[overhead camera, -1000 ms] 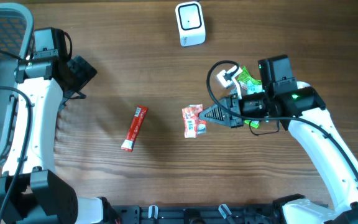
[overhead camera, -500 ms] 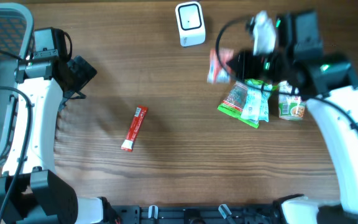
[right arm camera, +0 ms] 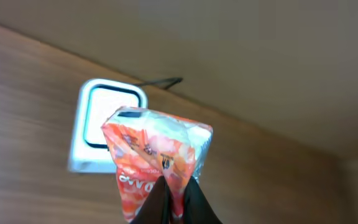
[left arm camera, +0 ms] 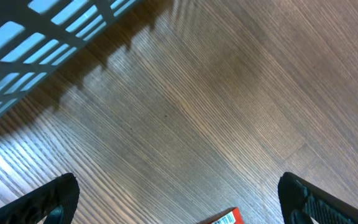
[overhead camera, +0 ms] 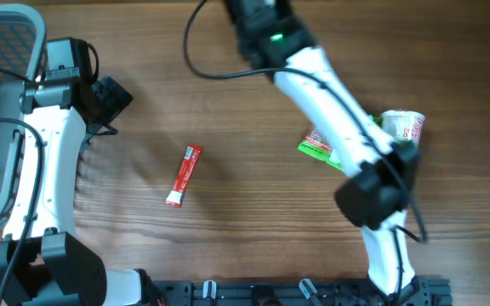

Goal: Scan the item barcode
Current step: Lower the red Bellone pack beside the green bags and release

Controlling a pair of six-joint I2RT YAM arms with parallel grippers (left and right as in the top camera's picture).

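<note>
While the left end effector (left arm camera: 176,194) gapes empty, the right end effector (right arm camera: 178,203) (clamped tight) pinches an orange packet (right arm camera: 157,155).

Item: crinkled orange-red and white plastic snack packet (right arm camera: 157,165), printed with small graphics and pale lettering. It is held upright above the tabletop, its lower edge pinched in the closed jaws of the right gripper (right arm camera: 174,198), with the top seam flared wide.

Scanner: white rounded-corner scanner box (right arm camera: 89,134) with a dark-framed pale window, resting on the wooden tabletop. A thin dark cable runs from its far side.

In the right wrist view the packet overlaps the scanner's right part. Whether they touch cannot be told.
</note>
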